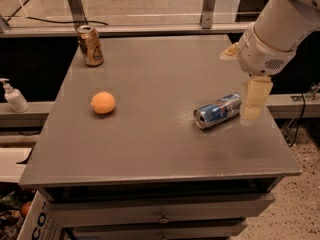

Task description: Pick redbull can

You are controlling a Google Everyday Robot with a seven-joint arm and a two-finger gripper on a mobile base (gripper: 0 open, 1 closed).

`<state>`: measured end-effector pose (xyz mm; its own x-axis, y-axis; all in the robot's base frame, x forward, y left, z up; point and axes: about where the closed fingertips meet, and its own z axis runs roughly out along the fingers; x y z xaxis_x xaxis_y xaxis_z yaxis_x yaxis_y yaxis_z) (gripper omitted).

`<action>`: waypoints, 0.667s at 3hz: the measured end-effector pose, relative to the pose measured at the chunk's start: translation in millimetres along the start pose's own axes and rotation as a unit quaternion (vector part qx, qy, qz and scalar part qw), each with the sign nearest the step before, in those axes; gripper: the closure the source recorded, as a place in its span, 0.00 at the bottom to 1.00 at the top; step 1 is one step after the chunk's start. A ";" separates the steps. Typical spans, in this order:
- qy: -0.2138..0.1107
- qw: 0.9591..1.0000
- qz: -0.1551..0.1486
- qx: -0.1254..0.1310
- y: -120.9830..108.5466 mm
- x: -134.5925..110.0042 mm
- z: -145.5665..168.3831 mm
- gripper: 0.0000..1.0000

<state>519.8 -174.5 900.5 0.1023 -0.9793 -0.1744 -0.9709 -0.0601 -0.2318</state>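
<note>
The slim blue-and-silver metal redbull can (218,110) lies on its side on the grey table (150,149); the cream gripper (255,101) hangs just beside its base end, likely lining up a grasp, holding nothing; it is fully open

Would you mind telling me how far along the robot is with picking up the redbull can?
Not yet done: the approach, since the end effector is still coming down near the right end of the redbull can. In hand: lining up on the can, which lies on its side on the table. Left: the grasp and lift; the can is not yet off the surface.
</note>
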 end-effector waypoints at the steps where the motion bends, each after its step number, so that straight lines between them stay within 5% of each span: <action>1: 0.005 1.000 -0.004 -0.010 0.7 1.5 14.7 0.00; 2: 0.009 1.000 -0.006 -0.018 2.3 4.6 26.3 0.00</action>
<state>523.7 -174.1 873.9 0.1111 -0.9818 -0.1541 -0.9767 -0.0793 -0.1992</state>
